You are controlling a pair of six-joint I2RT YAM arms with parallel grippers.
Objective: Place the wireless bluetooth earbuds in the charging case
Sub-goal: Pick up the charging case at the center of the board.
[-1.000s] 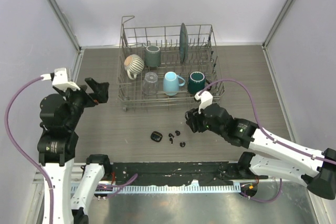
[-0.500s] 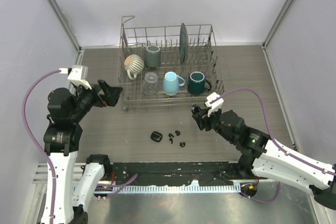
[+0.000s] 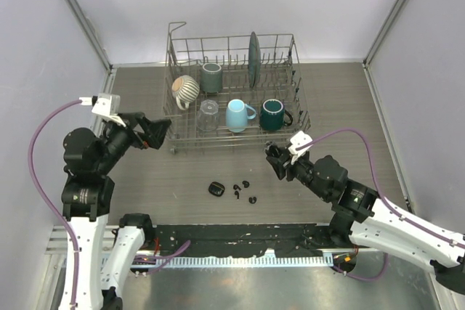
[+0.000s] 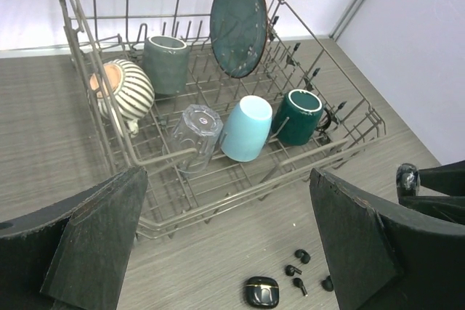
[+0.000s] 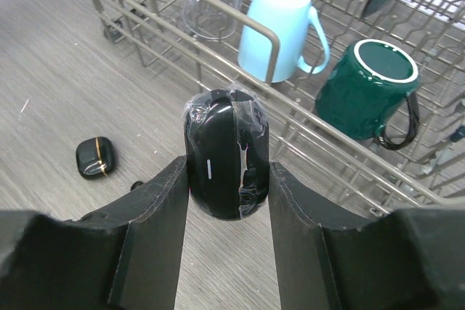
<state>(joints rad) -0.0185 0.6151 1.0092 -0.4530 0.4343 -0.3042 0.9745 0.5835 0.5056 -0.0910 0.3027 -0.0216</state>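
Observation:
Several tiny black earbuds (image 3: 243,189) lie loose on the table in front of the rack, and also show in the left wrist view (image 4: 297,269). A small black charging case with a gold line (image 3: 215,189) lies just left of them (image 4: 261,292) (image 5: 95,157). My right gripper (image 3: 273,157) (image 5: 227,173) is shut on a second black oval case (image 5: 221,154), wrapped in clear film, and holds it above the table to the right of the earbuds. My left gripper (image 3: 155,131) (image 4: 227,179) is open and empty, in the air by the rack's front left corner.
A wire dish rack (image 3: 294,117) (image 4: 80,41) stands at the back. It holds a striped mug (image 3: 186,89), a grey cup (image 3: 211,76), a clear glass (image 3: 208,115), a light blue mug (image 3: 237,115), a dark green mug (image 3: 273,113) and an upright plate (image 3: 253,59).
My left gripper has swung right toward the rack's front left corner. My right arm has drawn back and risen a little, still holding the case.

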